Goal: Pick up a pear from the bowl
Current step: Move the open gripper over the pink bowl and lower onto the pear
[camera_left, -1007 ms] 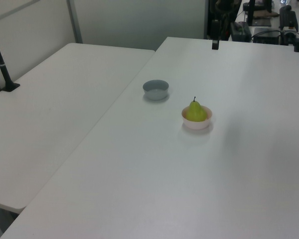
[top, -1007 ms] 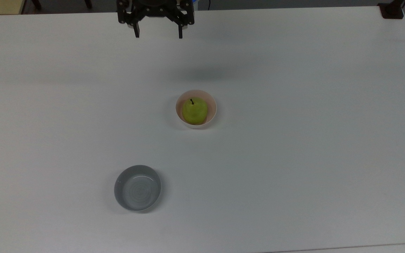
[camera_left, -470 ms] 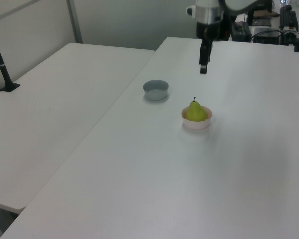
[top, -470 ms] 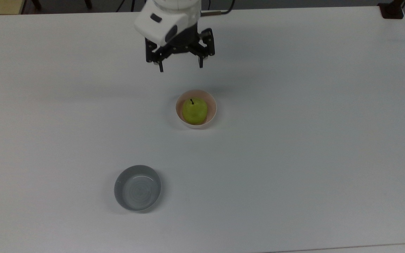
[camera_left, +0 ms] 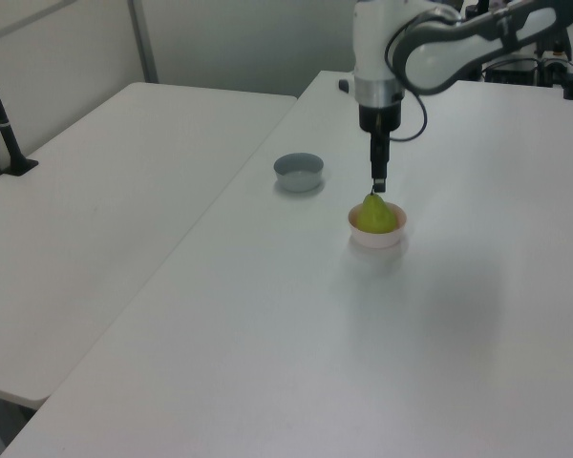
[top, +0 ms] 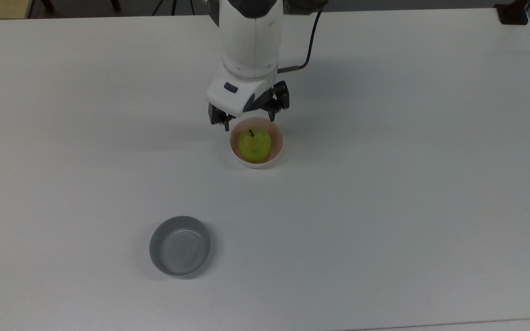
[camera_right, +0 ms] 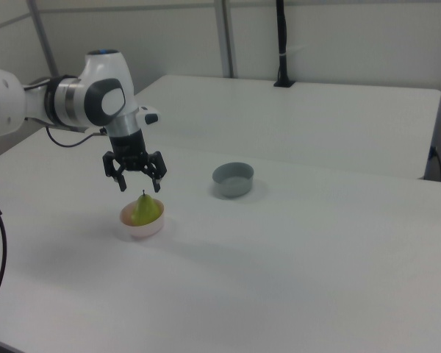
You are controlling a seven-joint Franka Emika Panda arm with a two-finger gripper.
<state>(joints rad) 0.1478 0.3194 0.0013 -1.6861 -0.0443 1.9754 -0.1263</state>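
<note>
A yellow-green pear (top: 256,146) with a dark stem sits upright in the small pale pink bowl (top: 280,138) near the middle of the white table. My gripper (top: 250,123) hangs open just above the bowl's far rim, pointing down, fingers spread about as wide as the bowl. In the right view the gripper (camera_right: 140,187) hovers directly over the pear (camera_right: 143,210), its fingertips level with the stem tip and not touching the fruit or the bowl (camera_right: 142,229). In the left view the gripper (camera_left: 379,181) stands edge-on above the pear (camera_left: 375,217) and the bowl (camera_left: 377,239).
An empty grey bowl (top: 180,252) stands apart, toward the top view's lower left; it is also the grey bowl (camera_left: 298,172) (camera_right: 233,179). A black cable (top: 309,43) trails from the arm. A second white table (camera_left: 95,219) adjoins, with a black post (camera_right: 281,44) on it.
The arm has swung in from the top view's upper edge toward the bowl and come down, so the open gripper now hangs right over the pear. Bowls and pear have not moved.
</note>
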